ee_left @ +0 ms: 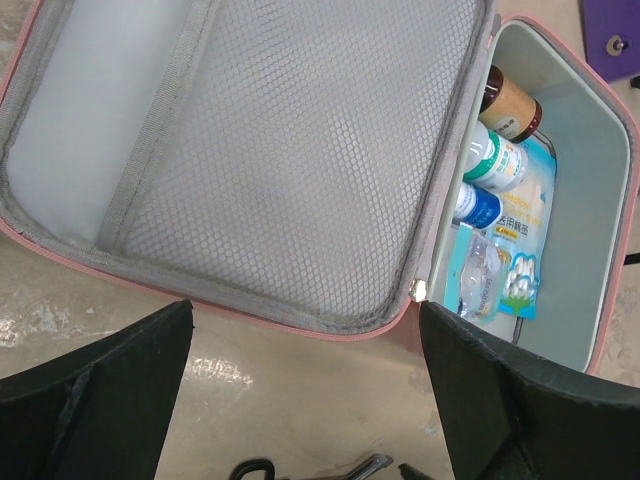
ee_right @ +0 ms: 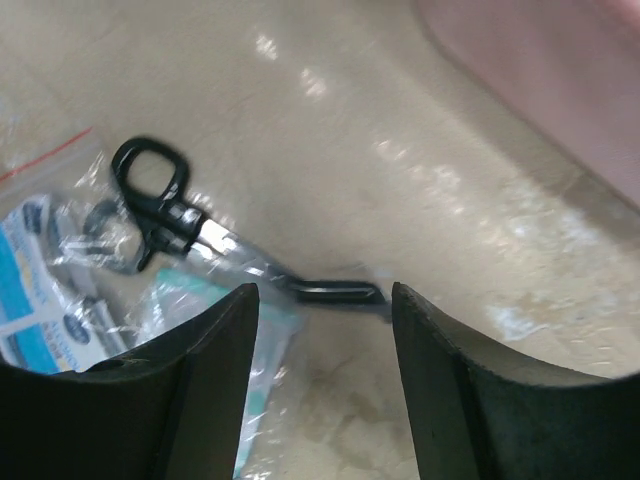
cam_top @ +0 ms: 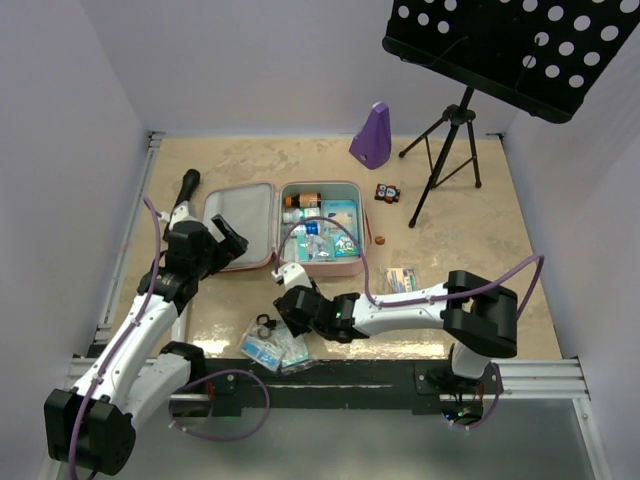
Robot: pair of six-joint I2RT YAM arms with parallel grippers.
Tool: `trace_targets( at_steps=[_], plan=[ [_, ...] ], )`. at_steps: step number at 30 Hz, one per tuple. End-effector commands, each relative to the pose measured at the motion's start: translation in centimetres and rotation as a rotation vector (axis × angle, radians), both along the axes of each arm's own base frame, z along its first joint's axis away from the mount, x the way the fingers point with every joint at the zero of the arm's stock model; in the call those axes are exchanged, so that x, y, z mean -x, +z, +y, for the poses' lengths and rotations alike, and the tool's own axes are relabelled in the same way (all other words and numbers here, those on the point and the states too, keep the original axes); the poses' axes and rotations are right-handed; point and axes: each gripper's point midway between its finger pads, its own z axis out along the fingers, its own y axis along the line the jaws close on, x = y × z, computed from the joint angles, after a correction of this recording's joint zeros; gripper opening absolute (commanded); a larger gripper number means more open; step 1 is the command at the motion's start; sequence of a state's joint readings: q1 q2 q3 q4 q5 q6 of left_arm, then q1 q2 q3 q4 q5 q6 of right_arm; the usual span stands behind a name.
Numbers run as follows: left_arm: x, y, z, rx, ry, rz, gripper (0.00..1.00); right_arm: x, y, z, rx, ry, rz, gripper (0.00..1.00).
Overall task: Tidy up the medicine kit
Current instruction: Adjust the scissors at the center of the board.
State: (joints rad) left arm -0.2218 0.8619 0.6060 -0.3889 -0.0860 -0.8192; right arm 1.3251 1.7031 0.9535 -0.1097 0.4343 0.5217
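Pink and open, the kit [cam_top: 345, 268] sits at the middle of the counter [cam_top: 470, 250], lid [ee_left: 280, 150] flat to the left, bottles [ee_left: 495, 160] inside. Nearer the front edge, the right fingers [ee_right: 200, 380] stand parted and empty just above a black tool [ee_right: 160, 215] lying on packets [ee_right: 60, 300]. Its tip reaches into their gap, its loop off to one side, and the kit lies just beyond. Over the lid the left fingers [ee_left: 110, 390] gape, empty.

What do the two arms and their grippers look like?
The left arm and right arm have white links, black joints and a purple cable looping alongside. The left gripper and right gripper each have two broad black fingers.
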Motion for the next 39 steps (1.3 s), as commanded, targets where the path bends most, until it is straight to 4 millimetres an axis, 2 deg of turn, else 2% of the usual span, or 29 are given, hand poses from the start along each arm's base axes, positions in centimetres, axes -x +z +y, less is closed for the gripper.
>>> trace_targets(
  at_steps=[1,6,9,14,18,27,39],
  plan=[
    [-0.1,0.0,0.3,-0.009,0.004,-0.010,0.99,-3.5,2.5,-1.5,-0.042,-0.090,-0.066,0.56],
    [0.0,-0.6,-0.1,0.005,-0.014,0.001,0.97,-2.9,0.6,-1.7,-0.008,-0.043,-0.031,0.42],
    [0.3,-0.8,-0.3,0.008,-0.026,0.008,0.96,-2.4,0.3,-1.3,-0.022,-0.010,-0.010,0.39],
    [1.0,-1.4,0.0,-0.010,-0.030,0.024,0.95,-1.3,0.1,-1.9,-0.042,0.021,0.023,0.46],
    [1.5,-2.1,0.0,-0.003,-0.032,0.036,0.95,-1.5,0.4,-2.2,-0.030,0.002,0.009,0.52],
    [1.4,-2.4,-0.4,0.012,-0.043,0.039,0.94,-1.7,-1.4,-2.4,0.067,-0.002,0.019,0.54],
    [1.4,-2.5,-0.5,0.016,-0.048,0.037,0.94,-2.8,-2.6,-0.5,0.093,-0.042,0.017,0.53]
  ],
)
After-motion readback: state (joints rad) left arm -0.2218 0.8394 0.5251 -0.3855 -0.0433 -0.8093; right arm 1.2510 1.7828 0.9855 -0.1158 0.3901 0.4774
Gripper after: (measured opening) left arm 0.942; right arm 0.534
